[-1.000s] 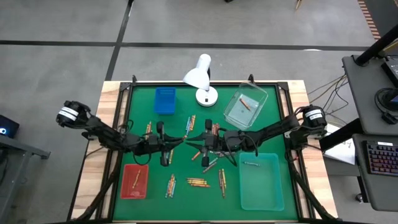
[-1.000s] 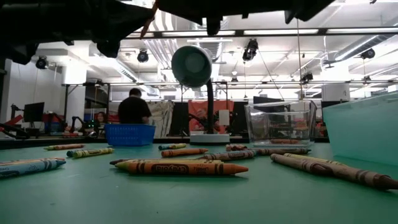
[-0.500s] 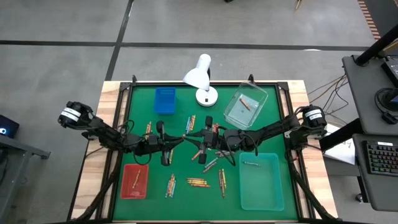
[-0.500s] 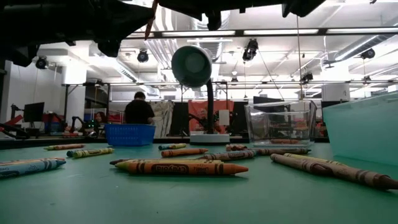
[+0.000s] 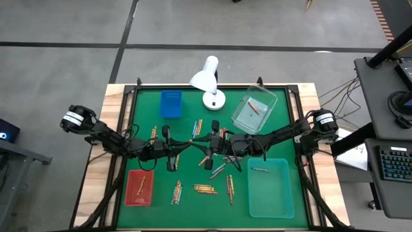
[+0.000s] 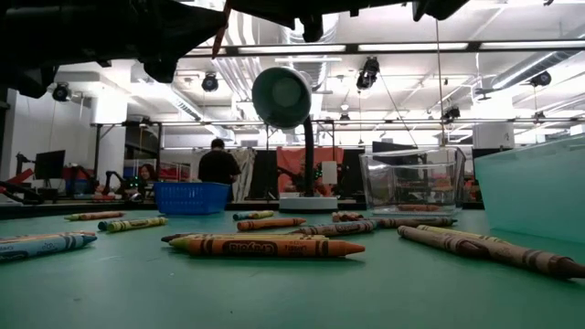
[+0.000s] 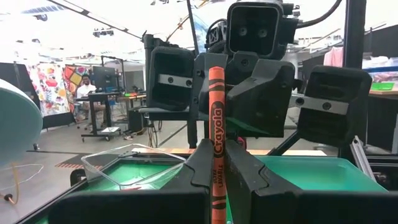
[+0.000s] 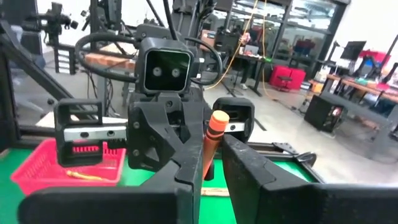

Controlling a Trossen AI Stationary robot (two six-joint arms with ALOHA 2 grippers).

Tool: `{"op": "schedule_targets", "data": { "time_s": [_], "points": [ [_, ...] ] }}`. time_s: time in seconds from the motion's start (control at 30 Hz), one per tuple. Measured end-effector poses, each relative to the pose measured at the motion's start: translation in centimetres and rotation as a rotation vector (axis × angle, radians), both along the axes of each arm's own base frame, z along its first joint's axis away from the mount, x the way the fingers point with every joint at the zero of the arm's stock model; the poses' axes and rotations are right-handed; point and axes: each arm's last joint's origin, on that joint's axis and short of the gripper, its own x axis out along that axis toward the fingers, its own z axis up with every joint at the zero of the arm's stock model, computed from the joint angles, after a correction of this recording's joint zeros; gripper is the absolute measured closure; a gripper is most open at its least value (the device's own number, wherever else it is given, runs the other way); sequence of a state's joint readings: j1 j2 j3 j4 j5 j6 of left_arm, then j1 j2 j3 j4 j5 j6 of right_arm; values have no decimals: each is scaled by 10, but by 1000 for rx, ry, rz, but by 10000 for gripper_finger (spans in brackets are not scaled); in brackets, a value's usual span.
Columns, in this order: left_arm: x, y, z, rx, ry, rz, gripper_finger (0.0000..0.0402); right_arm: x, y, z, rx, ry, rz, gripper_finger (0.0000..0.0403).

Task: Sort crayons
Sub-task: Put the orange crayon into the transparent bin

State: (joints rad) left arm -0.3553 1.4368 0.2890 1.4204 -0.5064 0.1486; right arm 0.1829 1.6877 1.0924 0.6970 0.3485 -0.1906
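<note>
Both arms meet over the middle of the green table, tip to tip. The left gripper reaches in from nine o'clock and is clenched on an orange crayon, which stands upright between its two fingers in the left wrist view. The right gripper comes from three o'clock and its fingers stand on both sides of the same orange crayon, whose top shows between them in the right wrist view; whether they press on it or are only loose around it, I cannot tell. The other crayons lie scattered on the table, mostly from the centre toward six o'clock, and in the low view one orange-brown crayon lies across the foreground. A red tray at seven o'clock holds a crayon, a pale green tray at five o'clock holds one, and a clear tray at one o'clock holds one too. A blue tray sits at eleven o'clock and a white lamp at twelve o'clock. A person is far behind in the room.
</note>
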Motion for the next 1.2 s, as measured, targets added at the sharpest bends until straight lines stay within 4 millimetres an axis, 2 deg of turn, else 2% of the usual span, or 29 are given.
{"op": "schedule_targets", "data": {
  "time_s": [0.27,0.6,0.73,1.0,1.2],
  "points": [
    [0,0,0,-1,-4,0,401,-3,-1,5,-13,4,1,372],
    [-1,0,-1,0,1,0,401,-6,-1,7,41,21,8,370],
    [-1,0,-1,1,4,-1,401,-6,-1,7,51,20,5,342],
    [-1,0,-1,2,5,-1,401,-5,-3,7,76,14,-2,254],
    [-1,0,-1,1,6,5,401,-1,-8,0,106,24,-11,222]
  ]
}}
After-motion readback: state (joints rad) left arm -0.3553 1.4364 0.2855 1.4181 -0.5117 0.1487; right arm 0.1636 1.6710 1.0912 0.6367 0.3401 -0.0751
